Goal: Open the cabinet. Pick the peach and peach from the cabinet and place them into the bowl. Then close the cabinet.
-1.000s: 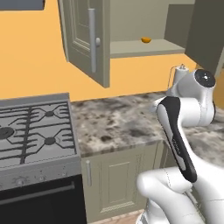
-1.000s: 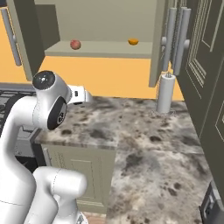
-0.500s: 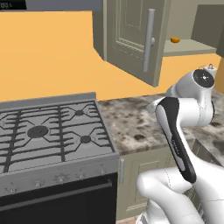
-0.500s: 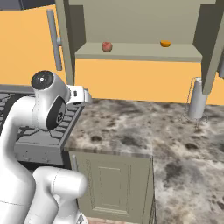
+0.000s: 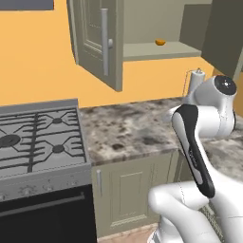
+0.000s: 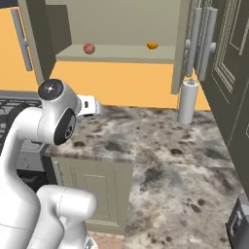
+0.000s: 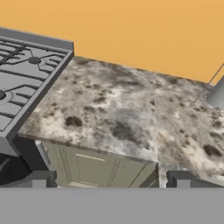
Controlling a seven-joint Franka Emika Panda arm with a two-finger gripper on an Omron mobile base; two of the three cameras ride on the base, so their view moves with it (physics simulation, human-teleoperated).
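jaws (image 7: 110,181) wide apart, holding nothing, above speckled stone counter (image 7: 118,118); round peach (image 6: 89,48) on shelf.

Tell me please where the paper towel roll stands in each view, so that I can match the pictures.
Left base view: the paper towel roll stands at right centre, partly behind the white arm.
Right base view: it stands upright on the counter, right of centre, below the open cabinet.
Hand view: its base shows at the right edge.
Shared landmark: the speckled counter.
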